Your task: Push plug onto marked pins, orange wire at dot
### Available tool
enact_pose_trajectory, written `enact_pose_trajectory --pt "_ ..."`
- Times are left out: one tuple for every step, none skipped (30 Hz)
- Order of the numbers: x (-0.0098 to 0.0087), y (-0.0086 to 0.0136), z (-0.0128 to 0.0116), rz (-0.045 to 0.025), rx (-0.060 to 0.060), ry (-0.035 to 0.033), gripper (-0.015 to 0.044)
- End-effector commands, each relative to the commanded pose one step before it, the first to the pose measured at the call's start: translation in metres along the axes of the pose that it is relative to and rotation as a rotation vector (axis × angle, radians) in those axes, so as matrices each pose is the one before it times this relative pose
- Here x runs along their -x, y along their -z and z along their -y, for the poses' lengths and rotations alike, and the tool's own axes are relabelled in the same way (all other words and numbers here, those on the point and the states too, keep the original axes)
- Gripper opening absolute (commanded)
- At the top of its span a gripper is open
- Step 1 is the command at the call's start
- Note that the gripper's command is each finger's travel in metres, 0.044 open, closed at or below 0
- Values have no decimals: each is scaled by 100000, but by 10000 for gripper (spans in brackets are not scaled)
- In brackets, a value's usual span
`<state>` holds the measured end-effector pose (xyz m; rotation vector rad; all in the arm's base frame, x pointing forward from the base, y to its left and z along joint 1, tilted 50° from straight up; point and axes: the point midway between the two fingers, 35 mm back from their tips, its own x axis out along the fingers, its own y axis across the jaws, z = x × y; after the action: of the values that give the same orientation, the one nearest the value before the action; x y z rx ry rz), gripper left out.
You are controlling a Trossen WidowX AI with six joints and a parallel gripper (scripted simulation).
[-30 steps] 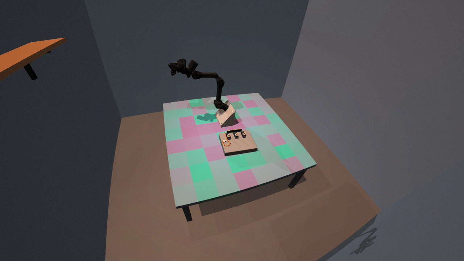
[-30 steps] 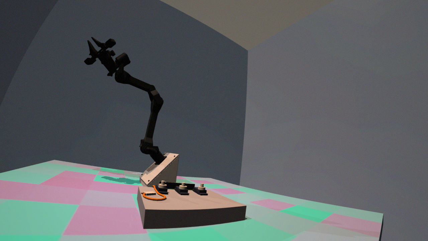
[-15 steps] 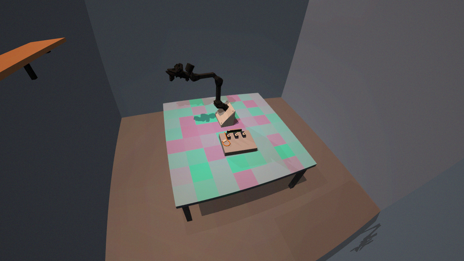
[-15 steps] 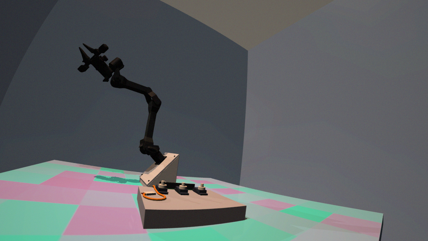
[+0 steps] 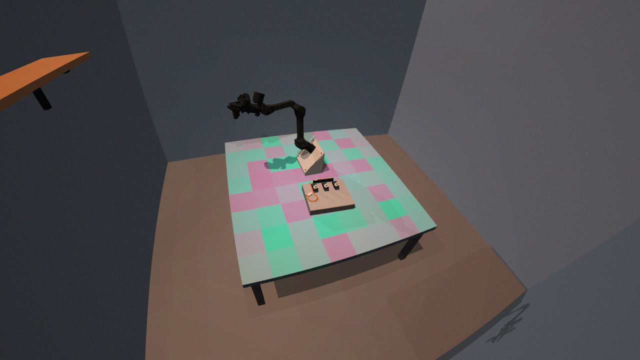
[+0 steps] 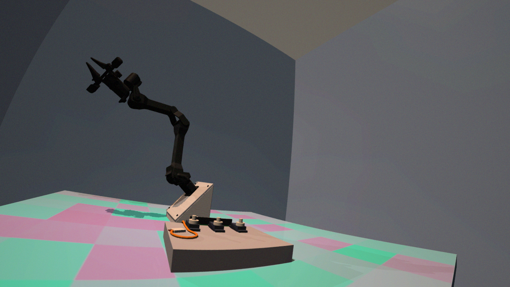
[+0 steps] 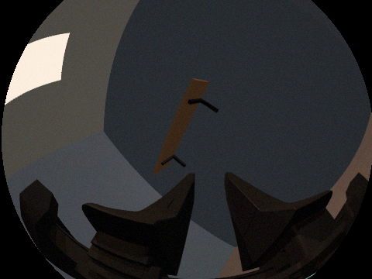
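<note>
My gripper [image 5: 228, 107] [image 6: 88, 60] [image 7: 209, 177] is open and empty, high above the table and well to the left of the holder, pointing away from it. The small pale plug [image 5: 309, 194] [image 6: 179, 230] lies on top of the holder [image 5: 333, 201] [image 6: 231, 242], near its left side. The orange lead [image 5: 317, 197] [image 6: 197, 234] curves in a loop beside the plug. Three dark servo motors with pale round tops stand in a row on the holder; the middle one [image 5: 326, 186] [image 6: 217, 225] is between the others. The pins, coloured band and dot cannot be made out.
The arm's pale wedge base [image 5: 315, 163] [image 6: 199, 203] stands behind the holder. A dark bar [image 5: 323, 180] [image 6: 210, 220] runs behind the motors. The chequered table [image 5: 308, 241] [image 6: 46, 256] carries them. An orange shelf [image 5: 40, 73] [image 7: 180, 124] is on the wall.
</note>
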<state>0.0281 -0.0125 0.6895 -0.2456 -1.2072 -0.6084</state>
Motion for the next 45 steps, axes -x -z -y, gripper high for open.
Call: enact_pose_trajectory --pt "66 1393 1369 -3527 -2392 2087 115" --pt "8 302 255 -787 -562 295 115" --pt "7 304 250 -787 -552 292 115" --pt "6 310 245 -800 -548 282 115" --pt "5 315 240 -811 -542 271 115" --pt "-15 315 182 -900 -601 -26 115" --pt "3 313 223 -800 -514 242 115" --pt "3 323 222 -826 -518 236 115" --pt "2 331 219 -844 -517 227 115" --pt "-3 345 217 -886 -556 201 115" --pt "0 341 209 -867 -505 205 115" --pt "0 347 202 -887 -527 178 115" --pt "-2 351 199 -889 -493 182 115" --pt "-2 356 194 -902 -488 171 115" --pt "0 341 164 -911 -360 102 115" --pt "-4 363 182 -916 -474 146 115" --pt "-5 369 177 -929 -469 135 115" --pt "-7 372 170 -941 -472 116 115" --pt "-6 376 166 -947 -454 110 115" --pt "-7 381 161 -958 -448 98 115" --pt "-8 386 155 -968 -441 86 115" --pt "-9 390 149 -978 -433 73 115" --pt "-9 394 144 -986 -426 60 115" --pt "-10 396 137 -991 -417 47 115" --pt "-11 400 132 -1002 -410 35 115" --pt "-11 404 126 -1011 -402 22 115" --pt "-12 408 120 -1019 -394 9 115" --pt "-13 411 114 -1027 -386 -4 115" --pt "-13 414 108 -1035 -378 -17 115" --pt "-14 418 102 -1042 -369 -30 115" --pt "-15 421 96 -1049 -361 -44 115" --pt "-15 424 90 -1056 -352 -57 115" --pt "-15 416 82 -1036 -327 -70 115" --pt "-15 412 74 -1027 -431 -59 115" --pt "-17 424 71 -1056 -319 -94 115" --pt "-26 407 33 -1100 -515 -220 115" --pt "-17 415 59 -1030 -290 -112 115" --pt "-12 375 34 -892 -226 -160 115" --pt "-18 435 50 -1080 -285 -141 115" --pt "-19 441 44 -1095 -278 -156 115" --pt "-20 445 38 -1105 -270 -170 115" --pt "-20 449 32 -1113 -261 -184 115" --pt "-21 451 26 -1119 -252 -198 115" --pt "-21 453 20 -1124 -242 -211 115" --pt "-21 455 14 -1129 -232 -225 115"
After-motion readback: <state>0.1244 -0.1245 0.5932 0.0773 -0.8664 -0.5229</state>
